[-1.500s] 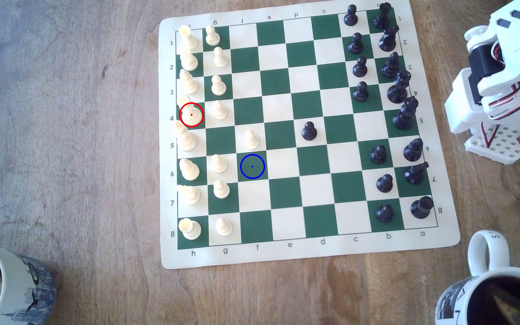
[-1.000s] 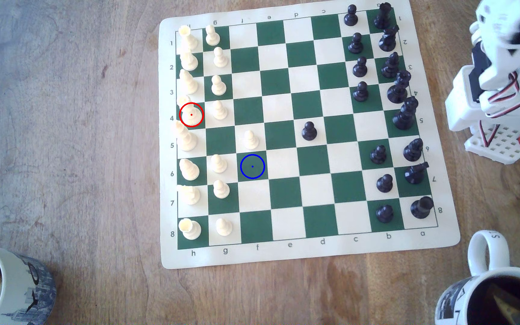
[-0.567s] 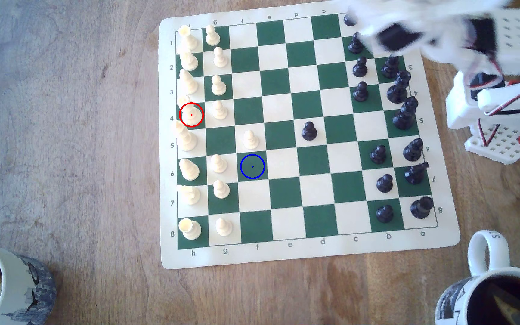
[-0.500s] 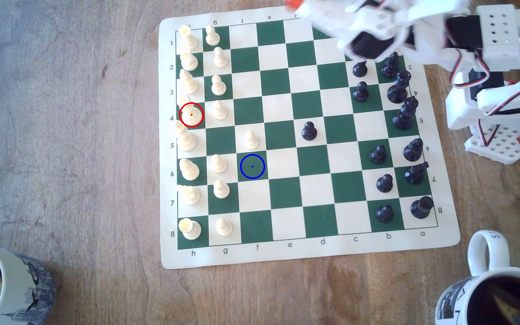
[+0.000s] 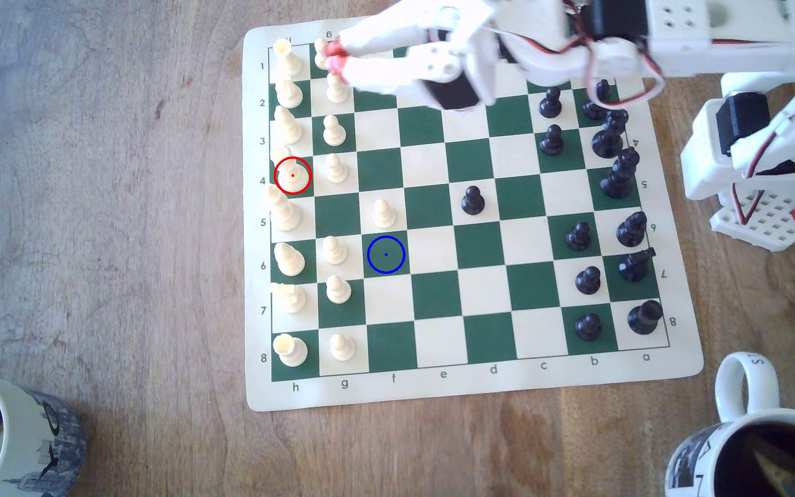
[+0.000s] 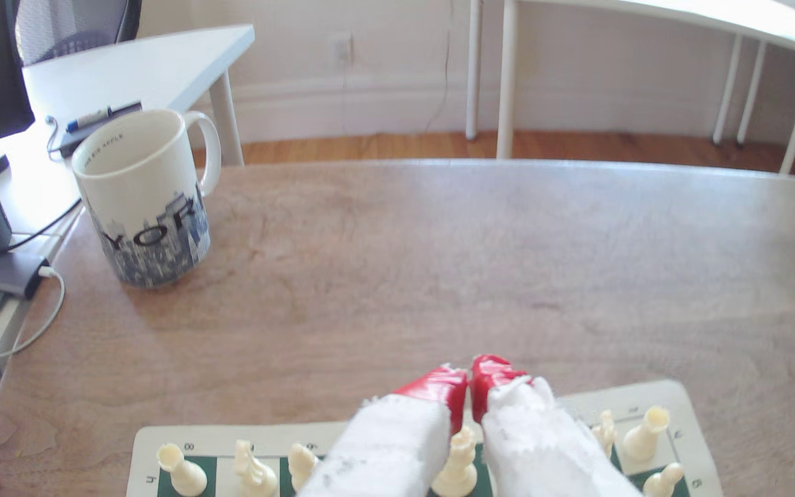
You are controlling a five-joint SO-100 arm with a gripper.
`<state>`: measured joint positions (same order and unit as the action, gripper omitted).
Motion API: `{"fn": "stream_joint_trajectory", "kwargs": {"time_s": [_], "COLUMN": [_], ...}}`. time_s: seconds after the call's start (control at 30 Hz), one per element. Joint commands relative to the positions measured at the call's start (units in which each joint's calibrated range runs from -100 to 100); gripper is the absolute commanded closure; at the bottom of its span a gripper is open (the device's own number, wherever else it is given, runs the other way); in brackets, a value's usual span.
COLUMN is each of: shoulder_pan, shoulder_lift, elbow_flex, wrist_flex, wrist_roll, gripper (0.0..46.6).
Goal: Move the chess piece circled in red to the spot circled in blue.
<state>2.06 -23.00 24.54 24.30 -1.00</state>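
The chess piece [image 5: 293, 175], a tall cream piece inside the red ring, stands on the h-file at row 4, at the exterior view's left edge of the green and cream board [image 5: 438, 248]. The spot [image 5: 386, 254] is a bare dark green square with a blue ring, two files toward the exterior view's right and two rows nearer the bottom. My gripper [image 5: 337, 57] hovers over the cream pawns at the board's top left, well above the circled piece in the picture. Its red fingertips [image 6: 438, 384] touch with nothing between them, so my gripper [image 6: 469, 382] is shut.
A cream pawn [image 5: 382, 213] stands one square above the spot. A lone black pawn [image 5: 472, 199] is mid-board, with black pieces [image 5: 610, 138] along the exterior view's right. Mugs sit at the bottom left [image 5: 13, 430] and bottom right [image 5: 759, 444]. The arm's base [image 5: 763, 191] stands off the board's right side.
The arm has unfolded from beside its base and swung across the board's top edge to the cream side. No chess piece has moved.
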Motion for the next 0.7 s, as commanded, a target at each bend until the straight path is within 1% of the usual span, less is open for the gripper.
{"fn": "stream_joint_trajectory", "kwargs": {"time_s": [0.0,0.23,0.27,0.3,0.47,0.57,0.67], "shoulder_pan": [-0.8,-0.3,-0.1,-0.1,0.2,0.7,0.9], "shoulder_lift": [7.3,22.9,26.6,28.4,35.6,43.9,49.3], "elbow_flex": [-17.6,-36.7,-42.2,-44.8,-54.6,-67.0,-74.0], "wrist_flex": [9.0,20.8,23.7,24.9,29.4,34.7,37.4], "wrist_roll": [-1.7,-3.6,-4.2,-4.4,-5.0,-5.3,-5.4], "gripper": [46.4,46.4,46.4,46.4,45.6,45.5,45.6]}}
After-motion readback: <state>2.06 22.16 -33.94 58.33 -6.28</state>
